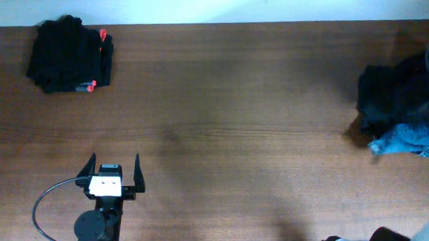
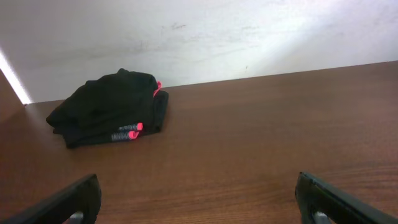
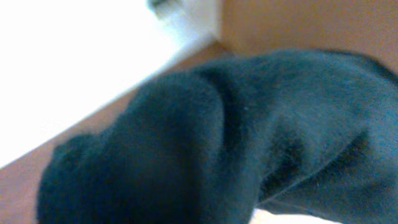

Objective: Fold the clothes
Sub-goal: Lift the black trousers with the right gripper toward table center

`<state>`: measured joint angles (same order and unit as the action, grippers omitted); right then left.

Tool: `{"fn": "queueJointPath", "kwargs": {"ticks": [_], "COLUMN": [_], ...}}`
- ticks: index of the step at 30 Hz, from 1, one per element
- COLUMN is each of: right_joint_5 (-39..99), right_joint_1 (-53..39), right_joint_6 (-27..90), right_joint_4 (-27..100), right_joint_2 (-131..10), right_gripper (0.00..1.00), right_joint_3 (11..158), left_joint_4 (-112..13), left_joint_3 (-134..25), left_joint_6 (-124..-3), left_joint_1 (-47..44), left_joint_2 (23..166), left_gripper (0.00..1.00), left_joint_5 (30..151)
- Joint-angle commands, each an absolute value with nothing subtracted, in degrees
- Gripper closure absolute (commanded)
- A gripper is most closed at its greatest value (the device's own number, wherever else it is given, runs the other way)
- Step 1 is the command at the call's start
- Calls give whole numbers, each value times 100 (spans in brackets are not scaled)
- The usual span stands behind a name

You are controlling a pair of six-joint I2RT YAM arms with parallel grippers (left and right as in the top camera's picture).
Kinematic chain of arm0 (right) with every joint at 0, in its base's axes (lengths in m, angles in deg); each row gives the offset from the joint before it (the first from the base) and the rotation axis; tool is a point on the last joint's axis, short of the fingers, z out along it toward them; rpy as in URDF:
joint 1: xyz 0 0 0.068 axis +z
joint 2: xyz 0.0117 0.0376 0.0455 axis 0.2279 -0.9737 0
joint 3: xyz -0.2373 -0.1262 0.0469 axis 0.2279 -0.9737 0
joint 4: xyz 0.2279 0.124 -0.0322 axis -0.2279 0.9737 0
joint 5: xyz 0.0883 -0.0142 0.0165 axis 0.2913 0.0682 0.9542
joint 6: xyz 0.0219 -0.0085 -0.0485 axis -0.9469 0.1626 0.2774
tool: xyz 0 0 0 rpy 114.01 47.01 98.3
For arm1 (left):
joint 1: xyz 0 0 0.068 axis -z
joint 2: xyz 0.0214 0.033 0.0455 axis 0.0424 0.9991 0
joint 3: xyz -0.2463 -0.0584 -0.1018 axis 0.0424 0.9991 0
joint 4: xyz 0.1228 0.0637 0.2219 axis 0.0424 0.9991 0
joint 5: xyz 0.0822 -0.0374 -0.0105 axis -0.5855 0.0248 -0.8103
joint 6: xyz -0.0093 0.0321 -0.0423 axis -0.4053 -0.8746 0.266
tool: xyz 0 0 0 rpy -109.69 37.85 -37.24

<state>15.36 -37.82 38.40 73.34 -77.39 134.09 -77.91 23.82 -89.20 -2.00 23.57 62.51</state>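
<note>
Fetching the next garment: right gripper closed at the right-hand rumpled black-and-blue cloth pile (image 1: 390, 98) (hold unclear); left gripper (image 1: 112, 175) wide apart; next, drag centre.

Brown wood-grain table (image 1: 222, 99), smooth, with a low sheen and soft glare in the left wrist view. The folded black garment (image 1: 63, 54) is soft matt cloth with red-pink trim. The right pile is matt black cloth (image 1: 391, 91), fuzzy up close in the right wrist view, plus blue denim (image 1: 414, 138) with a coarser, faded weave. The left gripper (image 1: 114, 163) fingers look like matt black plastic, and the wall (image 2: 217, 37) is matt white and scuffed.
</note>
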Motion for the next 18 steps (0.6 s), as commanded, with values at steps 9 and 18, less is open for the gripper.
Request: {"fn": "queueJointPath", "kwargs": {"ticks": [9, 18], "right_joint_5": [3604, 4038], "right_joint_1": [-2003, -556], "right_joint_6": [5291, 5669], "right_joint_4": [6866, 6779], "right_joint_2": [-7654, -8226], "right_gripper": [96, 96], "right_joint_3": [14369, 14365], "left_joint_4": [-7809, -7809], "left_joint_3": [2416, 2416], "left_joint_6": [-8889, -8889], "left_joint_1": [-172, -172], "left_joint_2": [2302, 2302], "left_gripper": [1, 1], "left_joint_5": [6212, 6212]}}
